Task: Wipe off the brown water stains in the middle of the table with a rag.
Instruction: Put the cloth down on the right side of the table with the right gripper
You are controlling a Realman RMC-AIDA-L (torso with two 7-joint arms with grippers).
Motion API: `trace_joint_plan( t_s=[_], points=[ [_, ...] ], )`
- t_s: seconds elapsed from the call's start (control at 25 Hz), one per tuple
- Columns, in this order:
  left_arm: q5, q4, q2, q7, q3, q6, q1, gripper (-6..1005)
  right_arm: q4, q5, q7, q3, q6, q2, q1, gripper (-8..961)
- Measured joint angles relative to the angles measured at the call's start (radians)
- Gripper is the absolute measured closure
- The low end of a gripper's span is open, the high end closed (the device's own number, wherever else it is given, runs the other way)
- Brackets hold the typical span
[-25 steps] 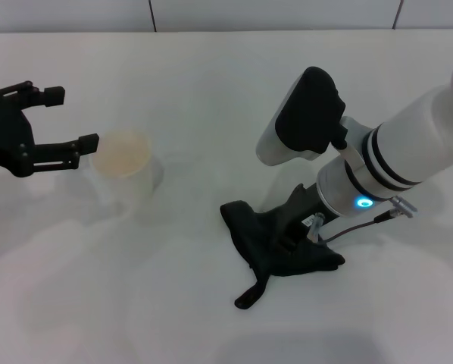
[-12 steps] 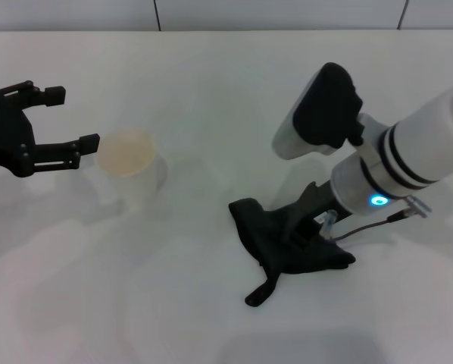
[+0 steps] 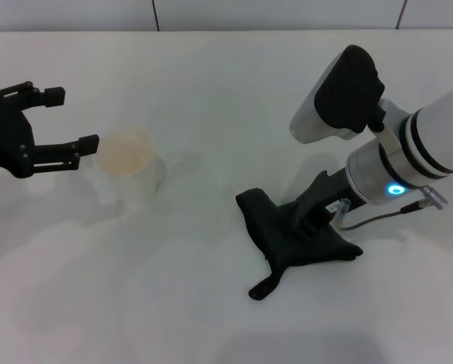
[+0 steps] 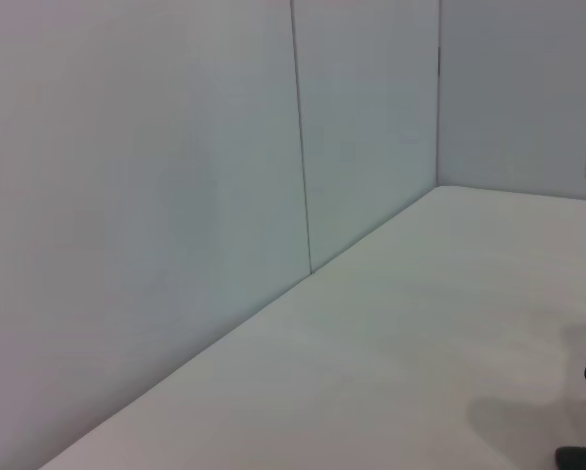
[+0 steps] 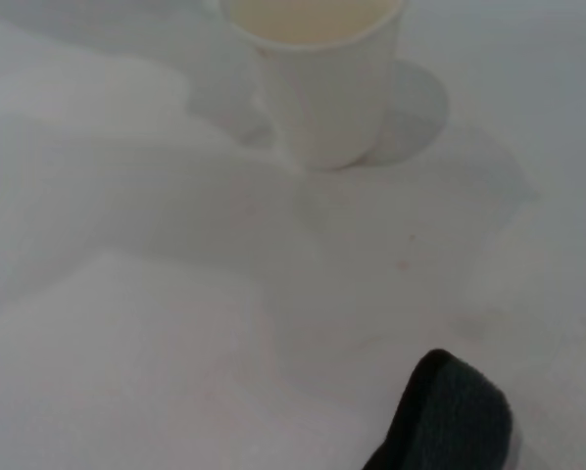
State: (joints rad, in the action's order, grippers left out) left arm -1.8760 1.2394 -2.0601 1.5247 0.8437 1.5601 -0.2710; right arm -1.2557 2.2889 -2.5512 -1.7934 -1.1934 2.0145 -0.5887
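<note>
The black rag [image 3: 287,236] lies wrinkled on the white table [image 3: 211,91], right of the middle, with its loop tab [image 3: 260,290] towards the front. My right gripper [image 3: 322,208] is down on the rag's right part and shut on it. A corner of the rag also shows in the right wrist view [image 5: 452,415]. No brown water stain shows in any view; the table around the rag looks white. My left gripper [image 3: 69,118] is open and empty at the far left, beside the cup.
A white paper cup [image 3: 128,168] with pale liquid stands left of the middle, close to my left gripper's fingertips; it also shows in the right wrist view [image 5: 317,78]. A grey panelled wall [image 4: 175,176] runs along the table's far edge.
My right gripper has slid to the right across the table and the rag has moved with it. The left arm and the cup have not moved.
</note>
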Motion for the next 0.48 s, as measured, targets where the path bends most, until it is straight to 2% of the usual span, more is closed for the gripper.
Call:
trace_joint_plan(
  t_s=[0.48],
  points=[
    [0.000,0.004,-0.002,0.000,0.000,0.001,0.003,112,-0.014,-0.002,0.000,0.005,-0.010,0.000,0.005,872]
  ],
)
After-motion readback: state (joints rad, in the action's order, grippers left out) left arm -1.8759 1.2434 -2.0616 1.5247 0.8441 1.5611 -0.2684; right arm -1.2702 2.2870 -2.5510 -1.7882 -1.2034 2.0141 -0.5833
